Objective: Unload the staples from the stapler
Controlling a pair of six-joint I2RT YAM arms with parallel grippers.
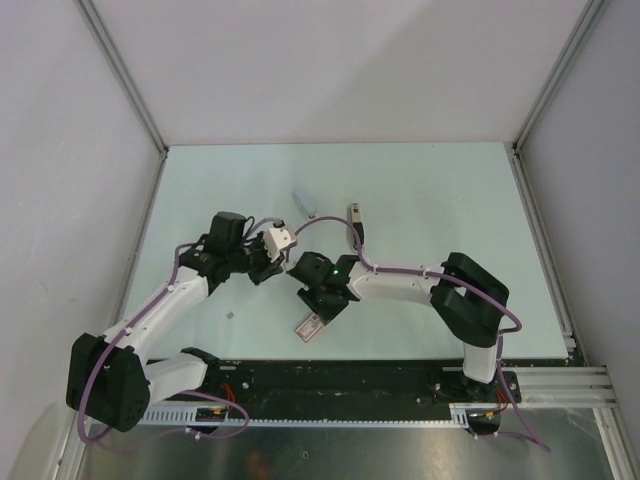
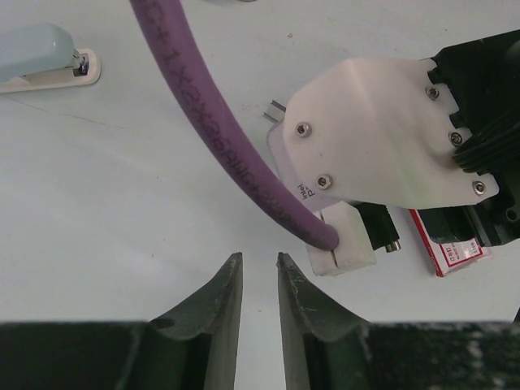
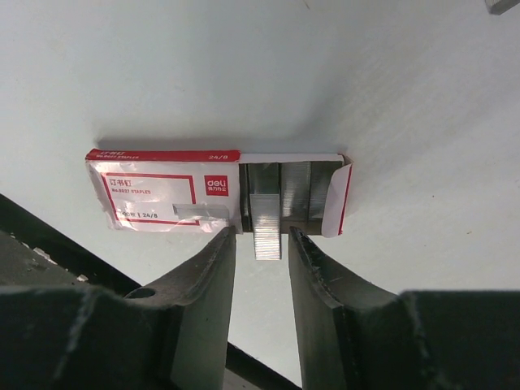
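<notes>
Jaws spread, the right gripper (image 3: 262, 234) straddles a staple strip (image 3: 266, 219) jutting from its box (image 3: 162, 195). The left gripper (image 2: 258, 260) hangs slightly parted, empty. A skewed pinch could crumble the strip.

On the red-and-white staple box (image 3: 162, 191), the brand "deli" is printed in white on a red patch. A size mark that reads as "24/8" is set on the red top band. "STAPLES" is printed small on the white label, under red Chinese characters. Lettering is printed along the purple cable (image 2: 219, 130) and on the white cover plate (image 2: 374, 130), but neither can be read.
</notes>
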